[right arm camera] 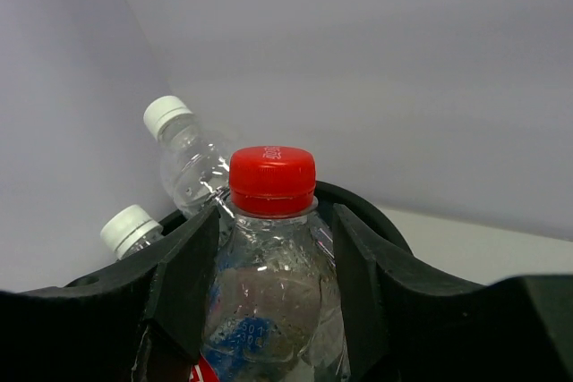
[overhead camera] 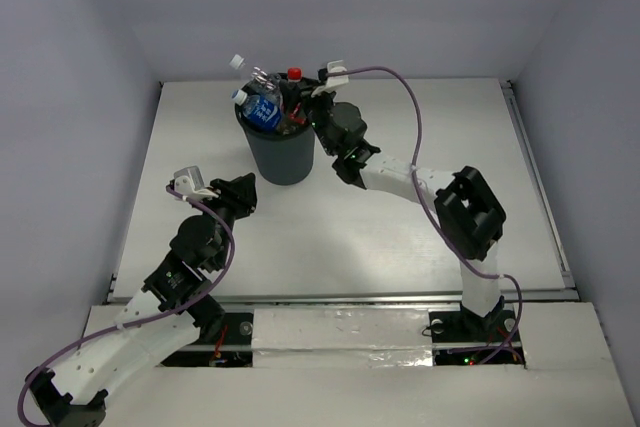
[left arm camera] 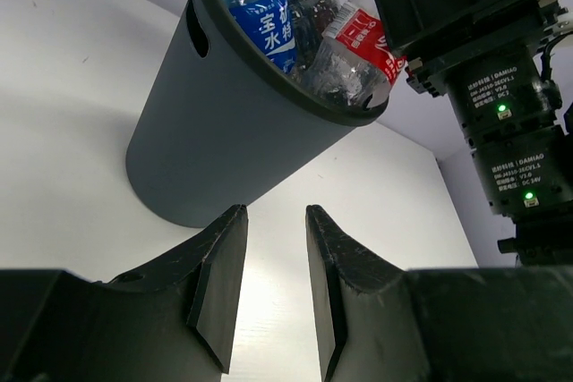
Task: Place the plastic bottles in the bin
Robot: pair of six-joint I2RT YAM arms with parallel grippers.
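Found left gripper [left arm camera: 274, 221] nearly pressed together and empty near the black bin [left arm camera: 206, 131], a blue Chinese-lettered bottle [left arm camera: 264, 24] standing inside it, and right gripper [right arm camera: 275, 219] pinching the red-capped bottle [right arm camera: 272, 179] upright in the bin, motors [left arm camera: 501, 87] marked DAMIAO.

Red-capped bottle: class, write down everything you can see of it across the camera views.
The red-capped bottle is clear plastic with a red screw cap and a red label printed in white. It stands roughly upright inside the dark bin, with its neck and cap above the rim, packed in among other bottles. The right gripper is closed on its shoulder just below the cap, with one finger against each side.
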